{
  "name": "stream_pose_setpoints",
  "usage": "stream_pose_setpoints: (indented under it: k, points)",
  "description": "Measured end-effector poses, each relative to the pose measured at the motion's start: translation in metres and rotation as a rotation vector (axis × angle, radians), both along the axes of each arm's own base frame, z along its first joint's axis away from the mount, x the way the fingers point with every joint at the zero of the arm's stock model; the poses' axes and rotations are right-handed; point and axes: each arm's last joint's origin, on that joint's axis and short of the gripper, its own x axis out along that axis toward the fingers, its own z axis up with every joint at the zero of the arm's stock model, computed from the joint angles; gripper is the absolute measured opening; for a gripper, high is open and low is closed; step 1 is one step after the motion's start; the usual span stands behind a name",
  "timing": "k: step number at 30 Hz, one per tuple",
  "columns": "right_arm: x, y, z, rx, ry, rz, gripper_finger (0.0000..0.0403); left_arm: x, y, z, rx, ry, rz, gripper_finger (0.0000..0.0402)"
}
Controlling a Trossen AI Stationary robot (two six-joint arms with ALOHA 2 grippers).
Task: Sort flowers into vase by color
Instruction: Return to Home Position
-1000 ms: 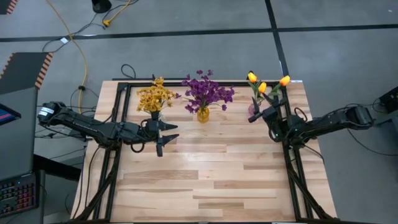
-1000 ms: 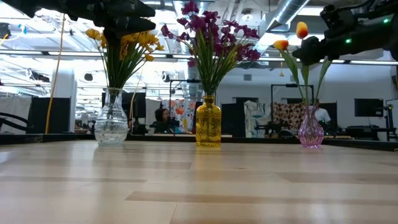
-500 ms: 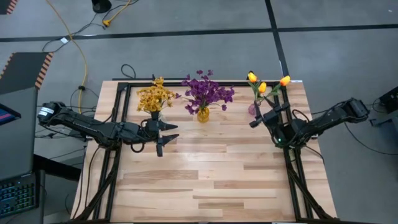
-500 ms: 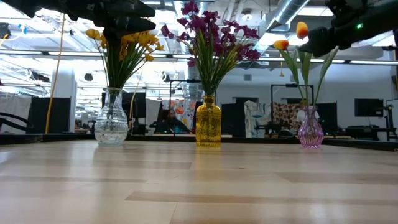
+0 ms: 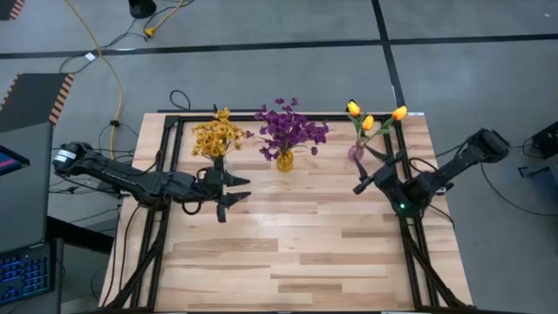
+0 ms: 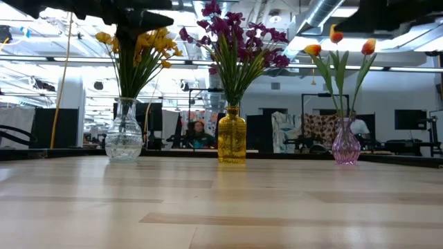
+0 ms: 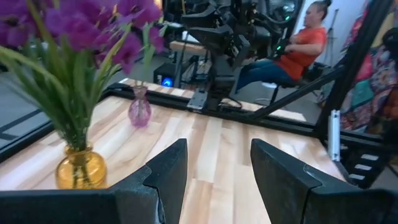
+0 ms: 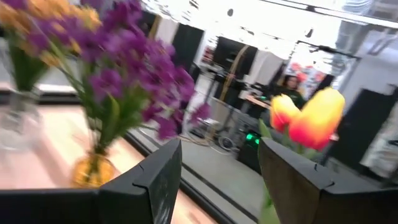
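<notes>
The right tool (image 8: 221, 163) has drawn back from the purple vase (image 6: 345, 146) and up to the top edge of the low view, its fingers spread and empty. The left tool (image 7: 217, 165), also spread, hovers unmoved by the clear vase (image 6: 124, 135). Yellow flowers (image 5: 216, 135) stand in that vase, purple flowers (image 5: 289, 129) in the yellow vase (image 6: 232, 135) and orange tulips (image 5: 370, 118) in the purple one, along the worktop (image 5: 296, 253) edge. We judge the sorting done, and we find no readable writing

Grey floor (image 5: 261, 78) w/ black tape lines (image 5: 261, 45), yellow cable (image 5: 117, 92); person (image 7: 303, 45) seated bg.
</notes>
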Motion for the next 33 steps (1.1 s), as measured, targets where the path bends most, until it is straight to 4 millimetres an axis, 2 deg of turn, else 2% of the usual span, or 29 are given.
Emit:
stream_pose_setpoints:
  k: [7, 11, 15, 21, 29, 33]
  points:
    - [-0.002, 0.016, 0.013, 0.027, -0.07, 0.132, 0.0238, -0.002, -0.01, 0.004, -0.002, -0.037, -0.049, 0.0164]
    - [-0.004, 0.025, 0.019, -0.005, -0.104, 0.252, 0.0214, -0.005, -0.015, 0.005, 0.033, -0.035, -0.059, 0.016]
    - [-0.006, 0.027, 0.031, -0.001, -0.136, 0.283, 0.0151, -0.014, -0.016, 0.014, 0.085, -0.071, -0.086, 0.0119]
    - [-0.01, 0.018, 0.043, -0.04, -0.114, 0.237, 0.0022, -0.028, -0.008, 0.019, 0.211, -0.031, -0.072, 0.0012]
    - [-0.023, -0.007, 0.053, -0.039, -0.161, 0.156, 0.0016, -0.034, 0.012, 0.021, 0.313, 0.012, -0.044, 0.0001]
    - [-0.025, -0.012, 0.048, -0.076, -0.19, 0.311, 0.0016, -0.032, 0.027, 0.02, 0.306, 0.008, -0.087, 0.0]
